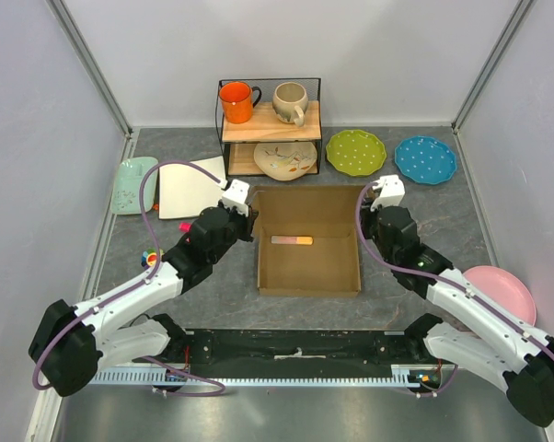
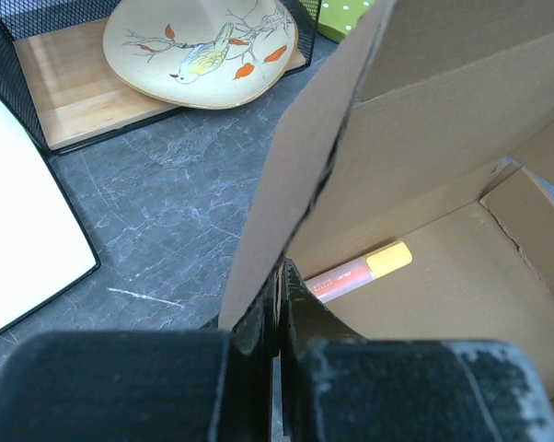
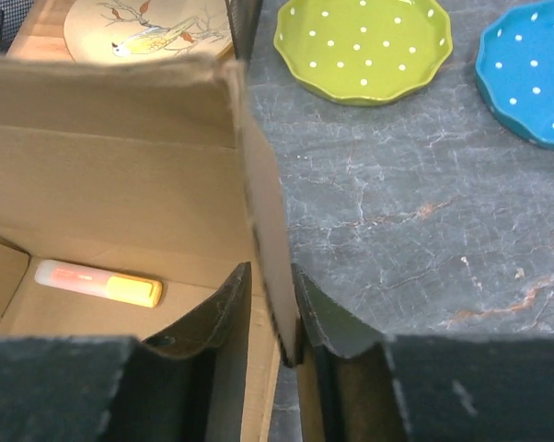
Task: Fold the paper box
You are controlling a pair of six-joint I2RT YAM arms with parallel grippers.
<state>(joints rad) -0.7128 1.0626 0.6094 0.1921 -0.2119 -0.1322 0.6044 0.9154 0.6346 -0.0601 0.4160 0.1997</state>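
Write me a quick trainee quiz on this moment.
1. True or false: the left gripper is shut on a wall of the paper box.
2. What lies inside the box? A) a spoon B) a pink-and-yellow tube C) a plate
3. What colour is the mug beside the beige mug on the rack?
Key: 1 true; 2 B; 3 orange.

1. The left arm (image 1: pixel 134 299): white links between bulky black joints; a mauve cable (image 1: pixel 144 203) loops along it;
2. The right arm (image 1: pixel 470 308): the same white-and-black build; a second mauve cable (image 1: pixel 358 226) trails down it;
3. Both wrists carry white camera blocks (image 1: pixel 236 192); the fingers (image 2: pixel 309 318) are black, scuffed pale.
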